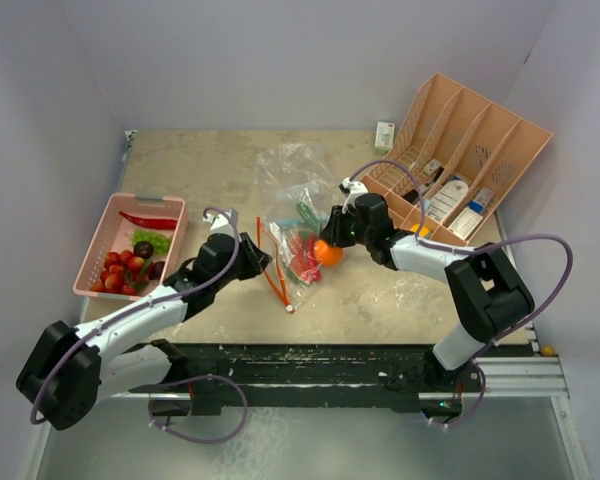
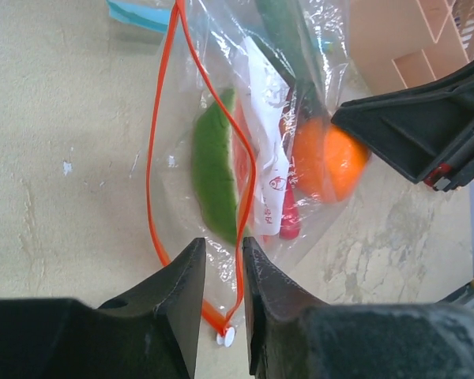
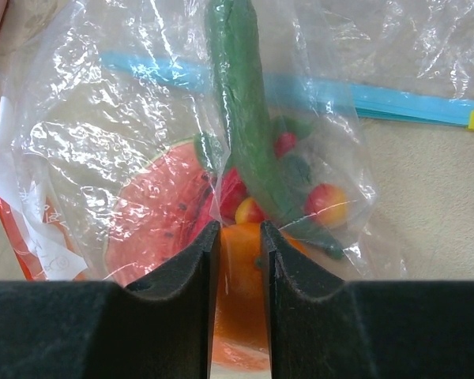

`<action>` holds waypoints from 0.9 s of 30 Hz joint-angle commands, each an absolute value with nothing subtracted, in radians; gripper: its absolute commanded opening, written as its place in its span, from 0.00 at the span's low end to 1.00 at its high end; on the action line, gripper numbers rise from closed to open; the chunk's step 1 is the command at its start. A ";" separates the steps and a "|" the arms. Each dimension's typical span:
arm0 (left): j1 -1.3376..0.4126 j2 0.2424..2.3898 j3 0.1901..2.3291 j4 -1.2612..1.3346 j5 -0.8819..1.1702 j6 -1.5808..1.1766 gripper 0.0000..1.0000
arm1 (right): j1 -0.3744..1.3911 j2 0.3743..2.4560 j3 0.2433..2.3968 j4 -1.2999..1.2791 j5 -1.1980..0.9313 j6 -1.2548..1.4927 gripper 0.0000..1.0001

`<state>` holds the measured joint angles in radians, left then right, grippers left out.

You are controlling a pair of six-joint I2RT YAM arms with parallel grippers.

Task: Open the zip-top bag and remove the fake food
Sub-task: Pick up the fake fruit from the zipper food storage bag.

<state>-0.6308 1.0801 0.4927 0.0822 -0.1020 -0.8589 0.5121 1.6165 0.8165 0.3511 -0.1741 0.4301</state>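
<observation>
The clear zip-top bag (image 1: 292, 178) lies mid-table, its orange zip rim (image 2: 154, 150) spread apart toward my left arm. Inside are a watermelon slice (image 3: 154, 209), an orange (image 1: 328, 253), a long green vegetable (image 3: 241, 103) and small red-yellow fruits (image 3: 328, 204). My left gripper (image 2: 223, 245) straddles the lower rim near its white slider (image 2: 226, 338). The jaws are narrow, with a gap still showing beside the strip. My right gripper (image 3: 241, 229) has closed onto the bag's far side, and the orange (image 3: 241, 300) fills the gap behind the film.
A pink basket (image 1: 98, 228) at the left holds tomatoes (image 1: 115, 272), a plum (image 1: 143, 248), a green leaf (image 1: 157, 240) and a red chili (image 1: 148, 220). A tan divided organizer (image 1: 470, 140) with bottles stands back right. A blue zip strip (image 3: 395, 99) lies beyond the bag.
</observation>
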 commanded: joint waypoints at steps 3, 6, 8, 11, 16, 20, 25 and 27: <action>-0.636 1.162 0.502 0.130 -0.091 -0.859 0.27 | 0.518 1.599 0.803 0.359 -0.157 0.441 0.28; -0.636 1.219 0.511 0.152 -0.115 -0.880 0.22 | 0.518 1.582 0.796 0.352 -0.151 0.436 0.28; -0.635 1.263 0.526 0.176 -0.118 -0.883 0.19 | 0.518 1.569 0.791 0.350 -0.147 0.432 0.27; -0.636 1.312 0.562 0.203 -0.114 -0.879 0.19 | 0.518 1.558 0.785 0.350 -0.139 0.428 0.26; -0.637 1.407 0.614 0.260 -0.050 -0.870 0.19 | 0.518 1.566 0.768 0.362 -0.150 0.434 0.26; -0.642 1.436 0.634 0.276 -0.017 -0.864 0.20 | 0.518 1.566 0.753 0.372 -0.155 0.438 0.25; -0.645 1.462 0.639 0.276 -0.017 -0.863 0.20 | 0.518 1.575 0.752 0.378 -0.165 0.444 0.25; -0.650 1.482 0.645 0.284 -0.015 -0.868 0.21 | 0.521 1.578 0.750 0.384 -0.175 0.452 0.25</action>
